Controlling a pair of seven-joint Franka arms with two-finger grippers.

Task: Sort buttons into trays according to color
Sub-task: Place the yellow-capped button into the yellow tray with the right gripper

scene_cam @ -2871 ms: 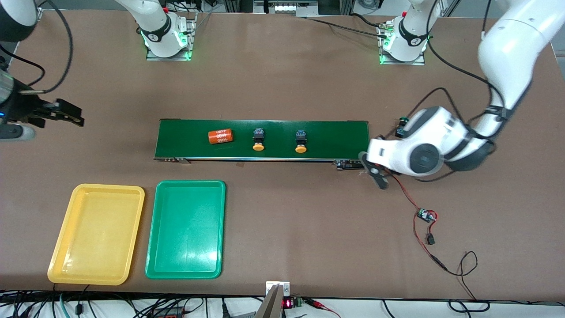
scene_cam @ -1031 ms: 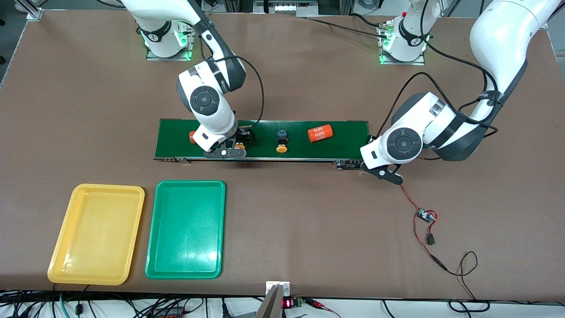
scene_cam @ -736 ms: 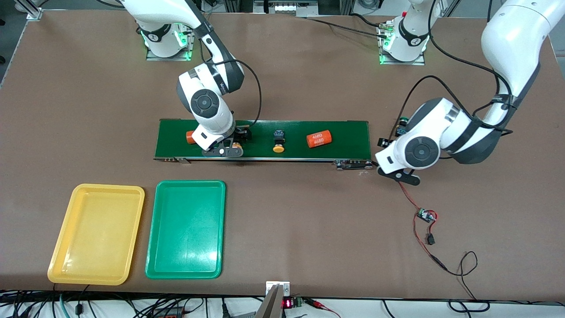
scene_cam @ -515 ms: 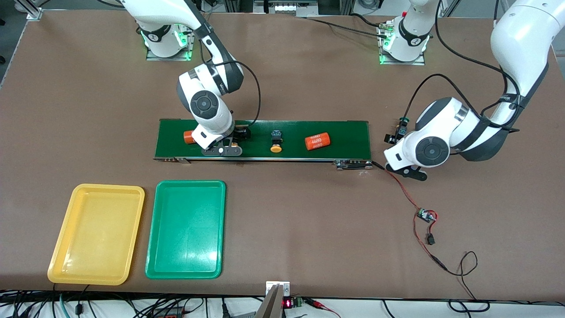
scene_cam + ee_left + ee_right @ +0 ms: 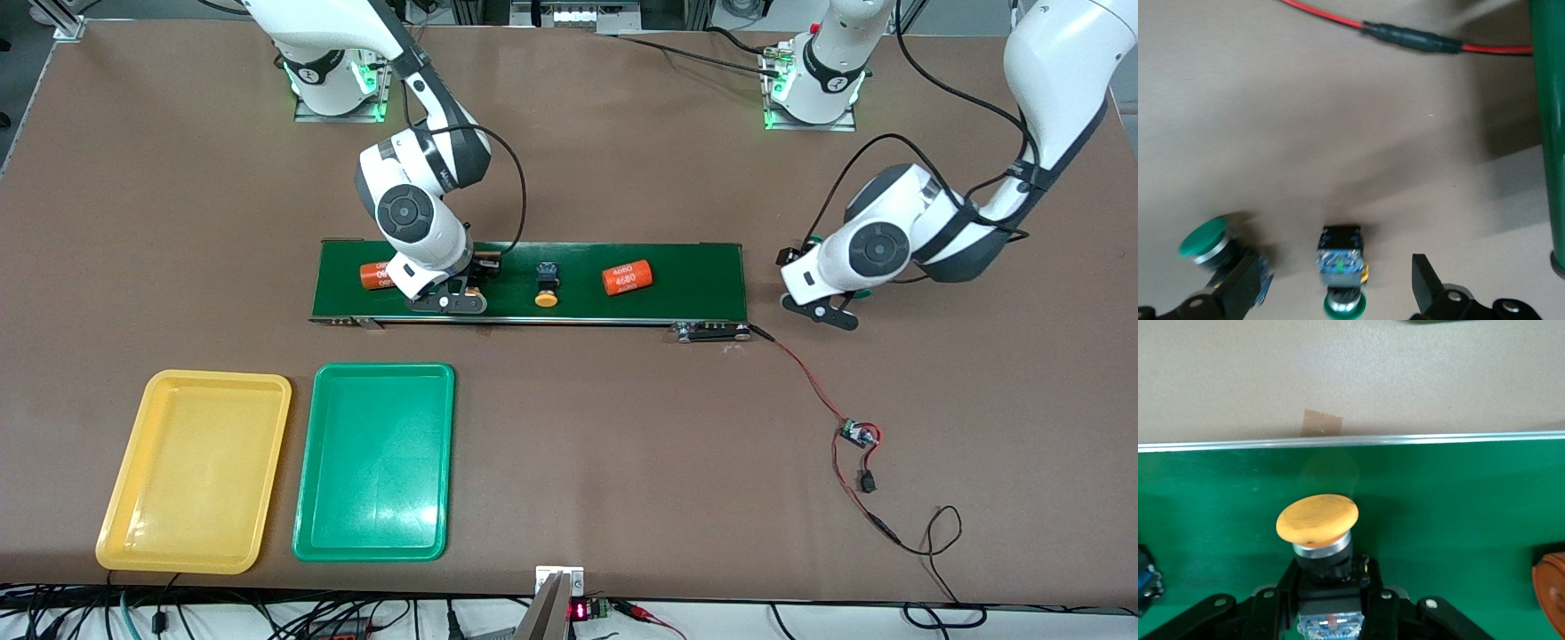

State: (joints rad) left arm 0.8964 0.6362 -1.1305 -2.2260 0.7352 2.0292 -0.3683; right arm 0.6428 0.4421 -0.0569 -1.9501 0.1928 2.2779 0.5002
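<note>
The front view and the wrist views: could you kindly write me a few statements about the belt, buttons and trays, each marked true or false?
1. The right claw is closed on a yellow-capped button on the green belt. True.
2. Each tray already holds a button. False: the yellow tray and the green tray hold none.
3. The left claw hangs open over two green-capped buttons on the table, off the belt. True.
4. Only one orange cylinder lies on the belt. False: two orange cylinders lie there.
</note>
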